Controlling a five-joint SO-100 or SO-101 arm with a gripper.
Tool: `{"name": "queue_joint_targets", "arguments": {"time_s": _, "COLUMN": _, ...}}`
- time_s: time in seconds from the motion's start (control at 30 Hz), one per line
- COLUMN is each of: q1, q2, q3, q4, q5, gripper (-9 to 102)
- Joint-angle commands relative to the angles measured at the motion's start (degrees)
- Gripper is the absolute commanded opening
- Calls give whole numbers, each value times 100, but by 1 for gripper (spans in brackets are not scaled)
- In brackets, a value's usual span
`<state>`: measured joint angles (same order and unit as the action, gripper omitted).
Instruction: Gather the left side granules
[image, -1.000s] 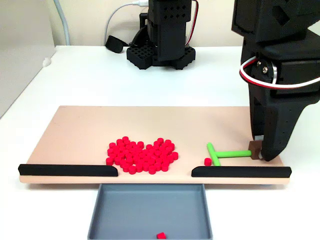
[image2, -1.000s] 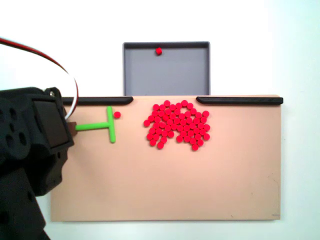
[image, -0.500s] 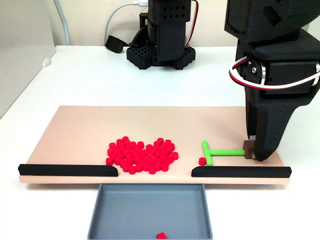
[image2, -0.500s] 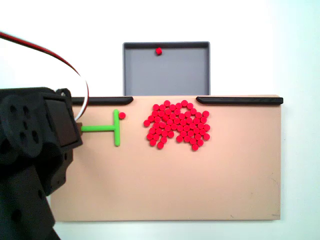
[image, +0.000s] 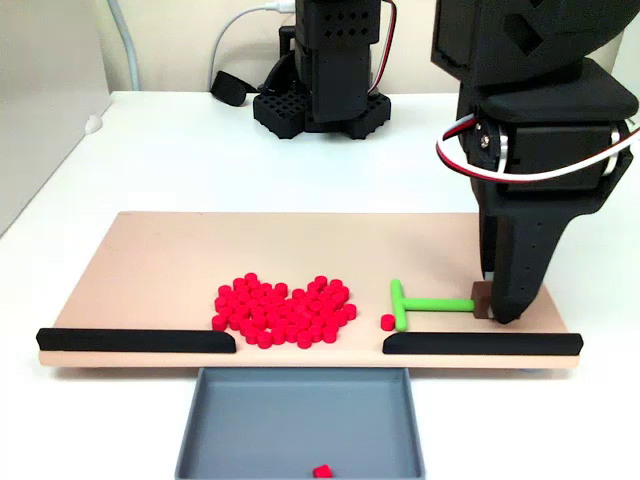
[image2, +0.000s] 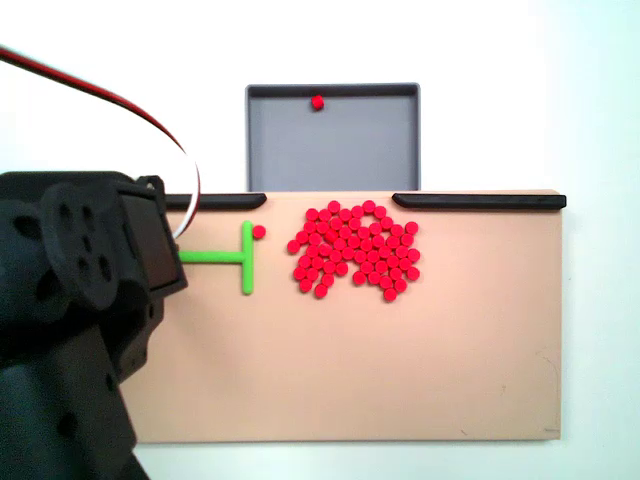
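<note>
now pincer (image: 490, 303) clamped round green stick (image: 425, 304)

- The granules (image: 283, 310) (image2: 355, 249) are bright red, all the same shade.
- The T-shaped stick (image: 420, 304) (image2: 230, 257) is bright green, with a brown block (image: 481, 300) at its end.
- The board (image: 180, 260) (image2: 400, 370) is pale peach.
- The two rails (image: 135, 340) (image2: 480, 201) along its edge are black.
- The tray (image: 300, 415) (image2: 333, 140) is grey-blue, with one red granule (image: 321, 471) (image2: 317, 101) in it.
- The arm (image: 530, 110) (image2: 70, 320) is black, with red and white wires (image: 540, 172).
- The table (image: 170, 150) is white.
</note>
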<state>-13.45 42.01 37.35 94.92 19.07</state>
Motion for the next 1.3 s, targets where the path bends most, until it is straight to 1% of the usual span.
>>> {"name": "queue_joint_targets", "arguments": {"time_s": 0.0, "q1": 105, "q2": -44, "q3": 53, "q4": -9, "q5": 26, "gripper": 0}}
{"name": "queue_joint_targets", "arguments": {"time_s": 1.27, "q1": 545, "q2": -70, "q3": 53, "q4": -9, "q5": -387, "gripper": 0}}
